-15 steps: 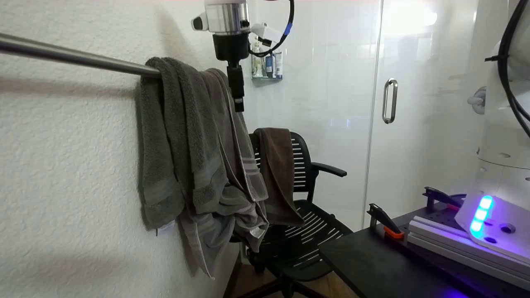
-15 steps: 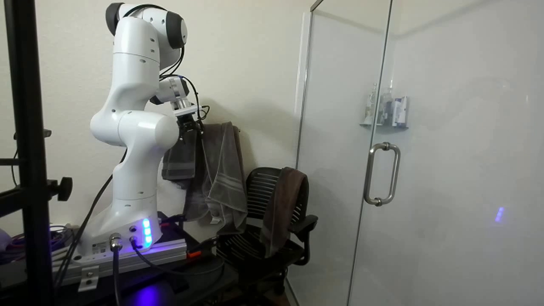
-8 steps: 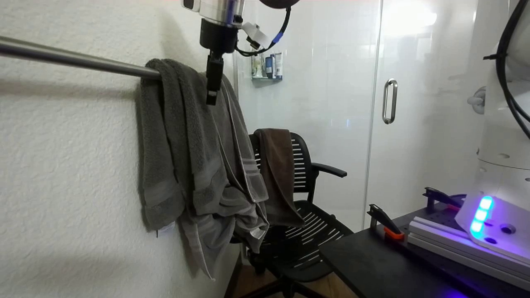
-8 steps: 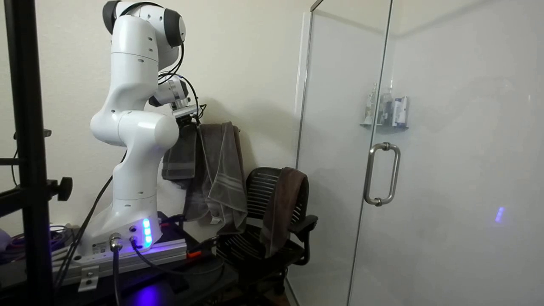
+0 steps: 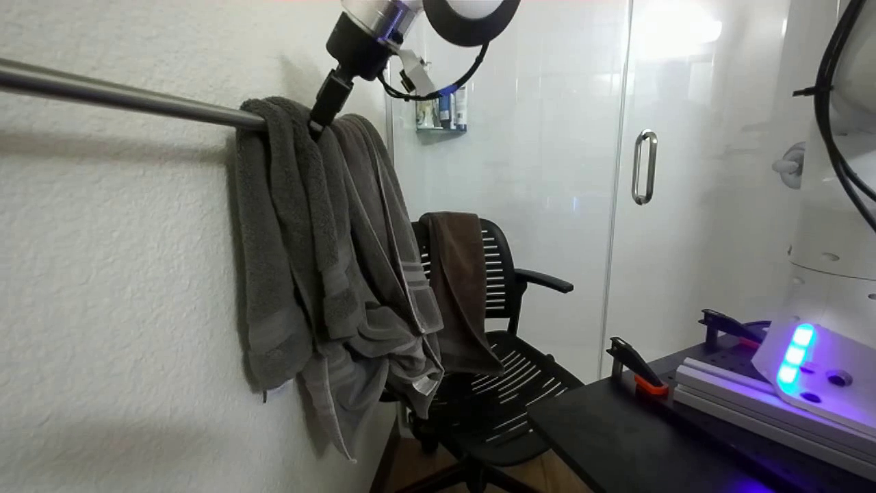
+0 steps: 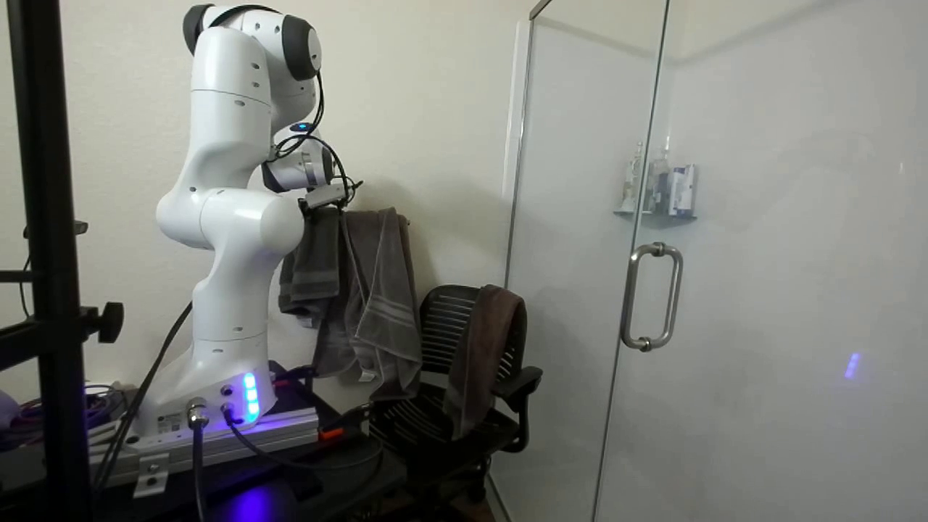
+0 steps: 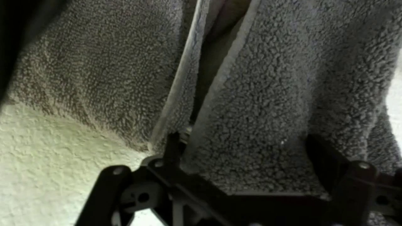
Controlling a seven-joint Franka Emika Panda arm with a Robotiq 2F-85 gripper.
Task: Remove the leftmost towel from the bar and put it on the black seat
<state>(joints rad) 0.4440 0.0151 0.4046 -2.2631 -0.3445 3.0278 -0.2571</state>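
The leftmost towel [image 5: 277, 287], dark grey terry, hangs over the silver bar [image 5: 137, 96] beside the wall. It also shows in an exterior view [image 6: 312, 264], partly behind the arm. A small white tag shows at its lower edge. My gripper [image 5: 316, 129] is tilted, with its tip against the towel's top near the bar. In the wrist view, my gripper [image 7: 243, 139] is open, its fingers wide apart on either side of the dark towel [image 7: 260, 103]. The black seat [image 5: 506, 411], a chair with slatted back [image 6: 446, 319], stands beyond the towels.
A longer, paler grey towel [image 5: 373, 171] hangs right beside the dark one; its edge shows in the wrist view [image 7: 119, 62]. A brown towel [image 5: 457, 274] drapes over the chair back. A black table [image 5: 616, 424] with clamps and a glass shower door [image 6: 761, 290] stand nearby.
My gripper has moved left and up in an exterior view, tilting toward the wall, onto the dark towel's top. The dark towel has shifted slightly and its lower edge hangs a little lower.
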